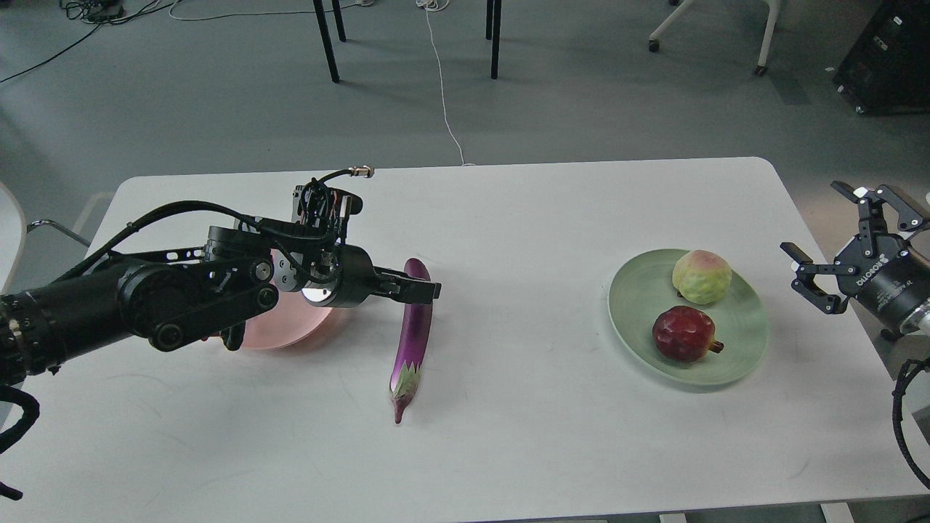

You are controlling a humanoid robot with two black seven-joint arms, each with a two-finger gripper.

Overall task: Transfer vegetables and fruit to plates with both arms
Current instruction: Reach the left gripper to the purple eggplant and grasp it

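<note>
The purple eggplant (413, 330) lies lengthwise on the white table (552, 443), calyx end toward me. My left gripper (427, 290) reaches across the pink plate (287, 328) and its fingers overlap the eggplant's far end; seen side-on, I cannot tell whether it is open. The arm covers most of the pink plate, and the red chili is hidden. The pale green fruit (701, 276) and the dark red pomegranate (683, 333) sit on the mint green plate (741, 356). My right gripper (821, 225) is open and empty, just off the table's right edge.
Beyond the table's far edge are dark chair or table legs (326, 40) and a white cable (443, 94) on the grey floor. A black box (890, 54) stands at the far right.
</note>
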